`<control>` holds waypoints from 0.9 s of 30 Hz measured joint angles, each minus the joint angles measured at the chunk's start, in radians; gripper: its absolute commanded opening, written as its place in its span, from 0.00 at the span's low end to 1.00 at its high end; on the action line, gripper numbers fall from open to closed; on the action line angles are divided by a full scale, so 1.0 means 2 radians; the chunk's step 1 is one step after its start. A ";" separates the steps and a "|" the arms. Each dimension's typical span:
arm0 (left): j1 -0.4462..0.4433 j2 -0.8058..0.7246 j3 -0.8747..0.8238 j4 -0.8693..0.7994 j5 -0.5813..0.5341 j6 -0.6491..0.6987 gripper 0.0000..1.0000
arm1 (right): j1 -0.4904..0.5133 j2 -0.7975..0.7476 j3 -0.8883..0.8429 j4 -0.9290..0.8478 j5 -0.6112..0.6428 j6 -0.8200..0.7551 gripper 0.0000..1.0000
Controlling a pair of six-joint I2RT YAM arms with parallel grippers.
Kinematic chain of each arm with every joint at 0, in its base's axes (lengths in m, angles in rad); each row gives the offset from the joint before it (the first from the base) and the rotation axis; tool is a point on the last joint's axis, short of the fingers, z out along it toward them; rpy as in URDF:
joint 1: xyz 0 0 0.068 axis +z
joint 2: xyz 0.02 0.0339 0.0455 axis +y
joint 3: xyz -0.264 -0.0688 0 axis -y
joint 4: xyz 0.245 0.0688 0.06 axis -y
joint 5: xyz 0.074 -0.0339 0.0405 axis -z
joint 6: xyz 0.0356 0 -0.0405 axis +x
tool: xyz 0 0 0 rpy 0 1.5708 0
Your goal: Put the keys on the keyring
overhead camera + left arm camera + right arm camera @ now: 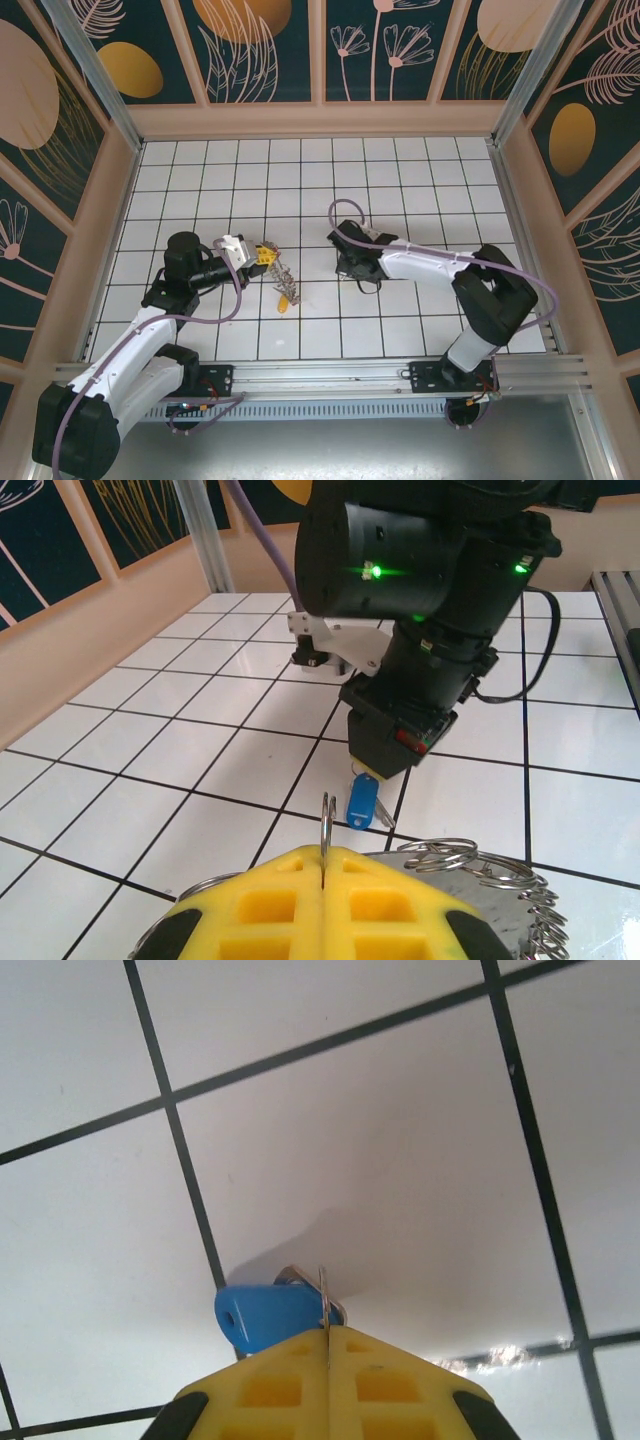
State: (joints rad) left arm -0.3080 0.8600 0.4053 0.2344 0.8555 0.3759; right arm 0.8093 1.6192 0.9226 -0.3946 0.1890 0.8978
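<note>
The left gripper (262, 254) was held left of centre, well above the white tiled table (300, 180). Its yellow fingers (270, 900) were pressed together on the thin wire of the keyring (326, 820), which stood upright between them. A cluster of small split rings (445, 855) hung just below it. A yellow-headed key (285, 302) rested on the tiles at the end of the trailing bunch. Facing it, the right gripper (350, 268) pointed down, jaws closed on the metal part of the blue-headed key (262, 1316). That key hung low, near the keyring; whether it touched the tiles could not be told.
</note>
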 measured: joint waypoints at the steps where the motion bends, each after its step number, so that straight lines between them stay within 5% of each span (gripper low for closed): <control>1: 0.000 0.001 0.000 0.000 0.000 0.000 0.00 | -0.010 -0.001 -0.006 0.010 -0.013 -0.019 0.00; 14: 0.000 0.002 0.000 0.000 0.000 0.000 0.00 | -0.070 -0.034 -0.047 0.082 -0.111 -0.277 0.00; 27: 0.000 0.002 0.000 0.000 0.000 0.000 0.00 | -0.150 -0.023 -0.067 0.082 -0.171 -0.348 0.05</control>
State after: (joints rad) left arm -0.3080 0.8650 0.4053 0.2340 0.8555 0.3756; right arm 0.5091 1.5738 0.7883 -0.2306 -0.1520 0.2012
